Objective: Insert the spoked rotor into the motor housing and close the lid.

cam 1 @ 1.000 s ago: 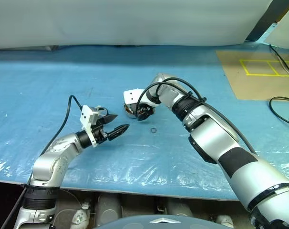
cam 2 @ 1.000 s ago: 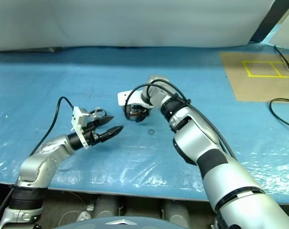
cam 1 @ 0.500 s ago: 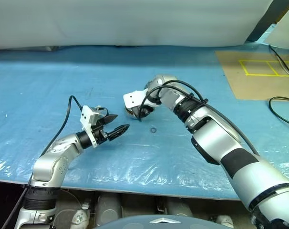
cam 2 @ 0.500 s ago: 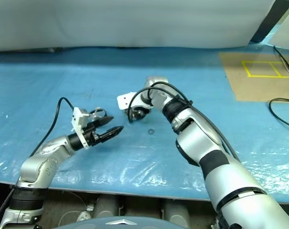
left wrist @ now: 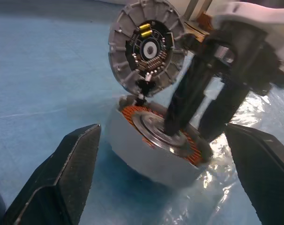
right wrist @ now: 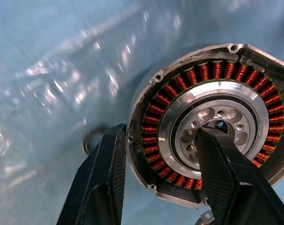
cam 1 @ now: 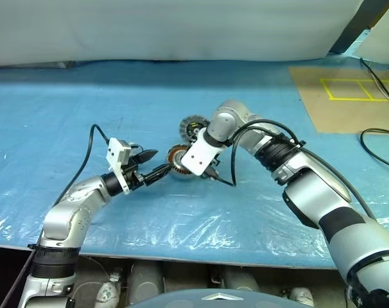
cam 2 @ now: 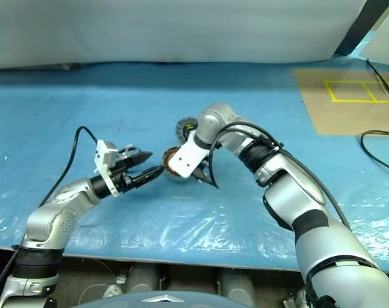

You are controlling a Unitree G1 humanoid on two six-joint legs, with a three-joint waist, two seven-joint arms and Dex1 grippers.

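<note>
Your right gripper (right wrist: 158, 180) pinches the motor housing (right wrist: 205, 124) wall, one finger inside on the seated spoked rotor (right wrist: 212, 129), so release next and fetch the lid (left wrist: 145, 47); your left gripper (left wrist: 168, 173) waits spread.

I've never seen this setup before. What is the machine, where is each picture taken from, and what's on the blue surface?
This is a humanoid robot with two arms, each ending in a two-fingered black gripper. Two pictures come from its head, looking down over the arms. The other two come from cameras on its wrists.

On the blue plastic-covered table sits the motor housing, a silver cylinder ringed with copper windings. The silver disc in its middle may be the spoked rotor. The ribbed lid is just behind it, and a small dark ring lies beside it.

The right gripper pinches the housing, one finger outside the wall and one at the centre. The left gripper hovers open and empty, facing it.
</note>
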